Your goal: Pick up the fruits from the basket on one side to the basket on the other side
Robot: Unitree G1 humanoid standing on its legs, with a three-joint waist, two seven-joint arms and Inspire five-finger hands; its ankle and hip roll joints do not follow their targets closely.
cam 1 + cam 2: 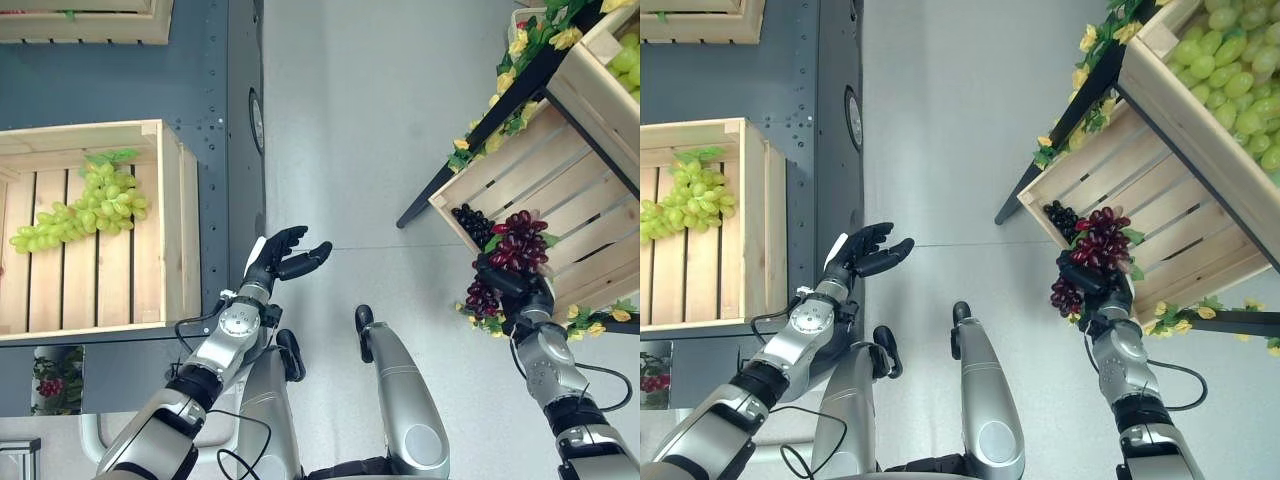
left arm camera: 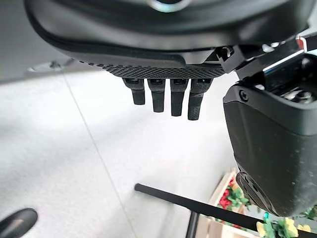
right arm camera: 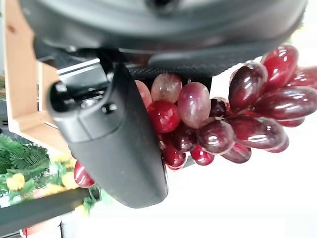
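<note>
My right hand is shut on a bunch of red grapes, held over the front corner of the wooden crate on the right. In the right wrist view the thumb presses against the red grapes. A dark grape bunch lies in that crate beside my hand. The wooden crate on the left holds a bunch of green grapes. My left hand hangs open over the grey floor between the crates, with straight fingers and nothing in it.
A second crate with green grapes stands at the upper right, edged by a black frame with yellow flowers and leaves. The left crate sits on a dark metal shelf. Another wooden crate shows at the top left.
</note>
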